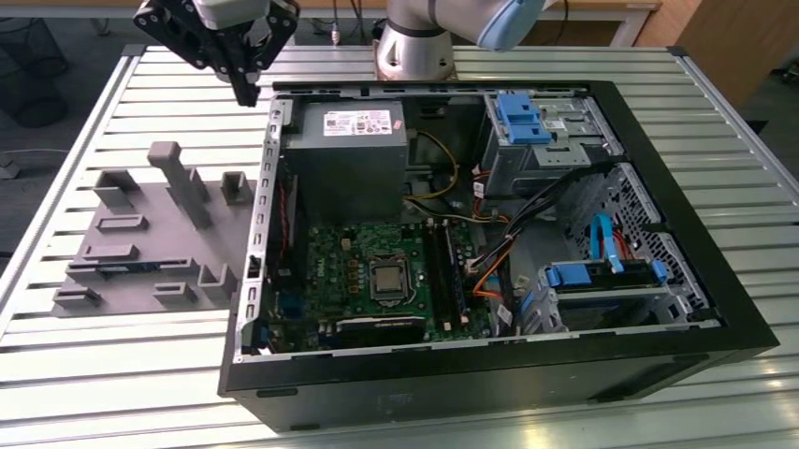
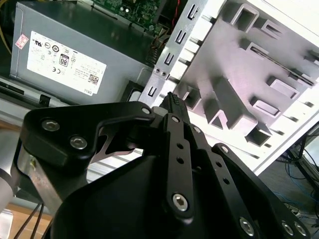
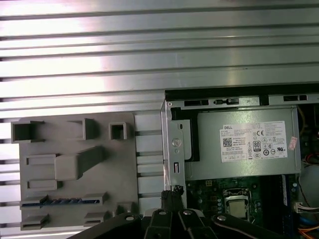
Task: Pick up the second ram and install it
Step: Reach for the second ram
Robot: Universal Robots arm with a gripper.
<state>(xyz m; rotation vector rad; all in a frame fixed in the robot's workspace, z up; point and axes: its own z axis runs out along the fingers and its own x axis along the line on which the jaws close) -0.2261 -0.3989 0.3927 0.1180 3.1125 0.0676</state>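
A table of silver metal slats (image 1: pixel 112 374) carries an open black computer case (image 1: pixel 500 379), lying on its side and taking up the middle and the exterior view's right. Inside the case, a grey power supply (image 1: pixel 343 159) with a white label sits at twelve o'clock from the green motherboard (image 1: pixel 355 271).

At nine o'clock from the case, in the exterior view, a flat grey holder (image 1: pixel 163 234) with raised blocks and slots lies on the table, just beside the case wall.

The black gripper (image 1: pixel 246 92) hangs above the table at eleven o'clock from the case, over the gap between the holder's far end and the case corner. Its two fingers are pressed together with nothing between them; both wrist views show the tips (image 3: pixel 172 191) meeting (image 2: pixel 172 98).

The second ram (image 1: pixel 122 269), a thin dark-green stick with blue on it, rests on edge in a slot of the holder at about eight o'clock from the holder's middle, well apart from the gripper. The first wrist view shows it (image 3: pixel 60 201) seated in that slot.
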